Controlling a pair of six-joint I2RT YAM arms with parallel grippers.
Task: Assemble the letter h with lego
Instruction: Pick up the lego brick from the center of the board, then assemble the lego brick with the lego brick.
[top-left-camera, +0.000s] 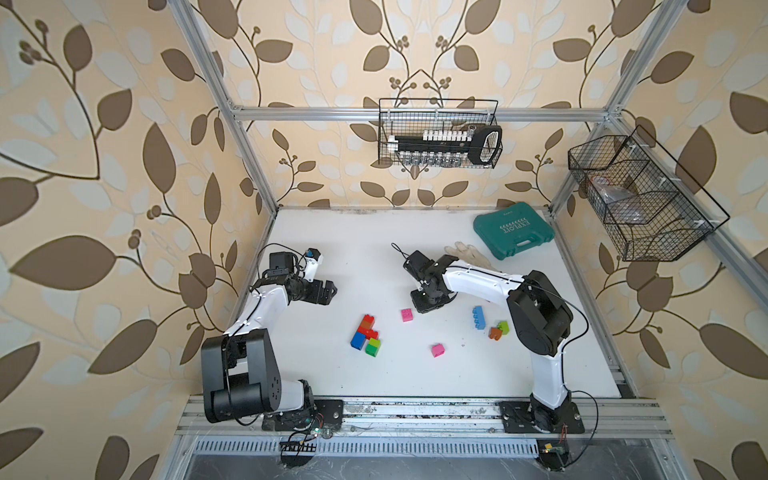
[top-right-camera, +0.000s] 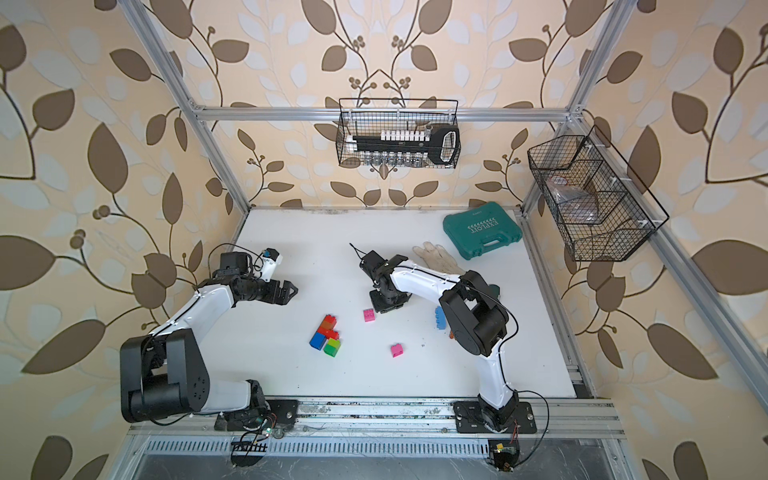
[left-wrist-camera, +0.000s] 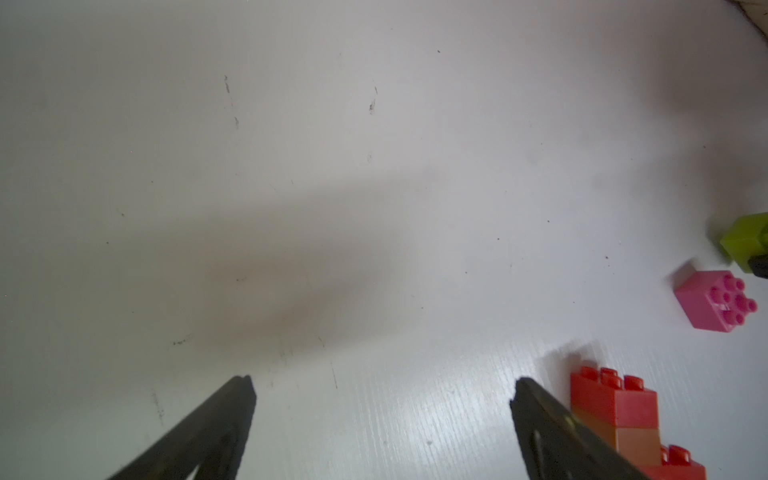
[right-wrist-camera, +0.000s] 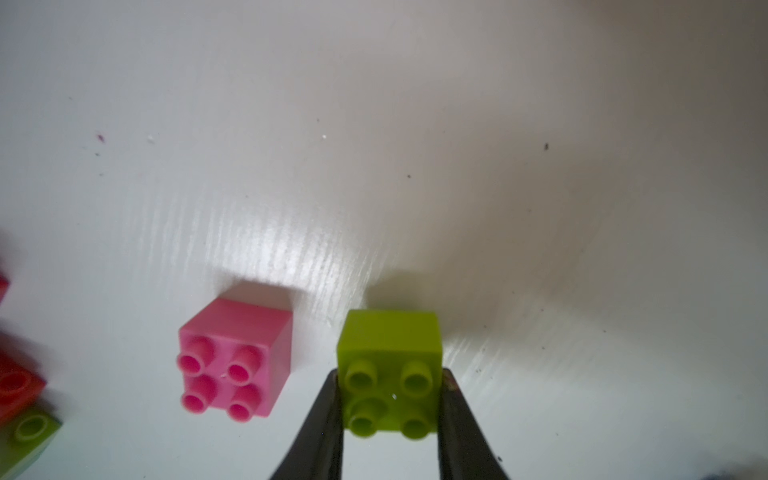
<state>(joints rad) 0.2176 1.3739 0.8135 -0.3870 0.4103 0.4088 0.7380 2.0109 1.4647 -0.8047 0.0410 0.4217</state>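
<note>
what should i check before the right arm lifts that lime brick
1. right gripper closed on the lime brick, one jaw against each side: ok
2. lime brick sits square between the jaws: ok
3. pink brick clear of the jaws: ok, beside them, not touching
4. lime brick already off the table: cannot tell
5. left gripper open and apart from the partial build: ok
</note>
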